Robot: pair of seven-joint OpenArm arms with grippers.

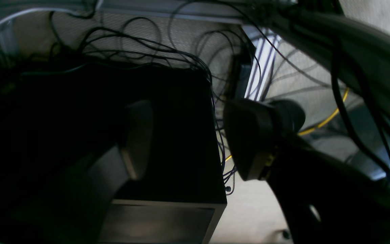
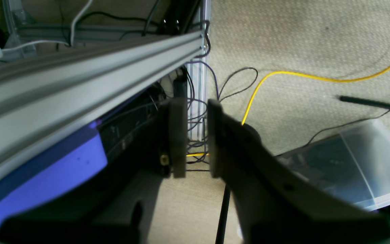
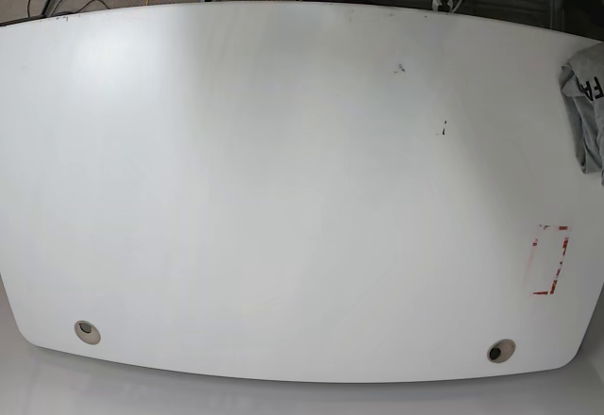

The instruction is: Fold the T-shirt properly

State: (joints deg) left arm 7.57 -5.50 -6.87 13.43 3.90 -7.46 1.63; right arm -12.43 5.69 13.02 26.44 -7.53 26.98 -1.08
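Your shirt [image 3: 587, 104] is bunched up at the far right edge of the table [image 3: 283, 198], grey with a bit of black lettering showing, and part of it runs out of the base view. Nothing is touching it. A red-marked rectangle [image 3: 550, 260] sits on the tabletop nearer the front edge on that same side.

Neither arm is over the table. Both wrist cams look down at carpet and cable mess below.

Left gripper [image 1: 185, 139] hangs with its jaws about half open and nothing between them, over a black box [image 1: 168, 135], I think; that view is pretty dark.

Right gripper [image 2: 196, 139] has its jaws nearly together with just a narrow gap, empty, pointed down beside an aluminium rail [image 2: 80, 78]. A yellow cable [image 2: 317, 78] snakes across the carpet past it, with a clear plastic bin [image 2: 350, 162] to one side.
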